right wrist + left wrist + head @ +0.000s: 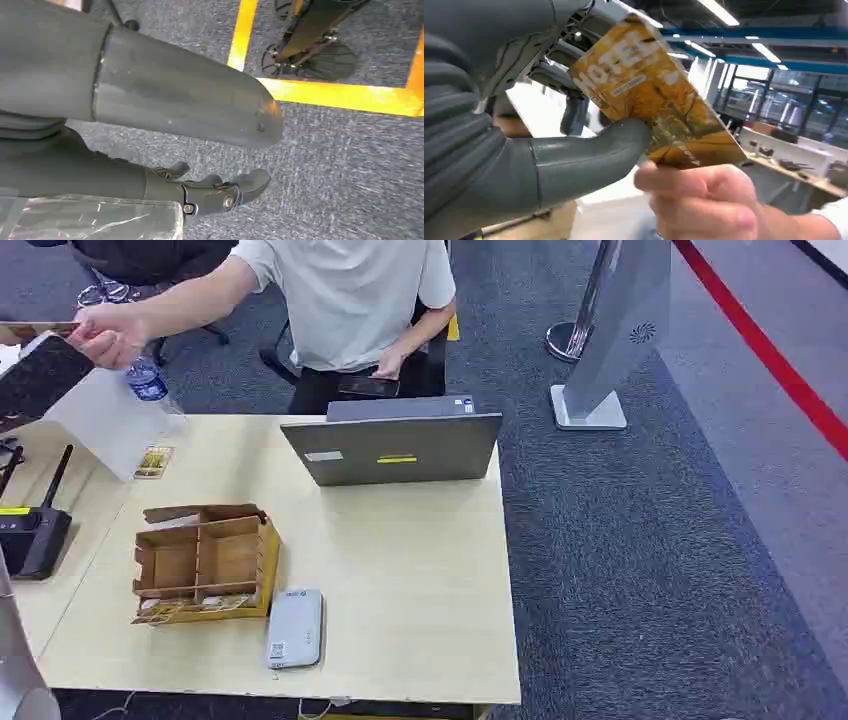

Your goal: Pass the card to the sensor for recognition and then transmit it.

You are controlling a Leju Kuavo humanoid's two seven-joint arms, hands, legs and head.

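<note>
Presently the card (659,105) is pinched in the left hand (554,125), between the thick grey thumb and the darker fingers behind it, and a person's hand (704,200) has closed on its free lower edge, so both parties touch it at once. The card is an orange-yellow printed rectangle bearing white lettering that reads HOTEL and a pale label strip; it is flat, stiff-looking and slightly glossy, tilted with one corner up. In the head view the person's hand (108,335) reaches out over the far left of the table (420,580), well apart from the grey sensor (294,628) lying near the table's front edge beside the cardboard organiser (205,562). Judgement: the recognition step appears to be behind, and the step in hand is the handover. The next move calls for the left hand to loosen its pinch only once the person's hold is firm, without pulling or twisting a thin card. The right hand (200,175) hangs over the carpet, its fingers loosely curled with nothing in them. A laptop (395,445) stands at the table's far side.
</note>
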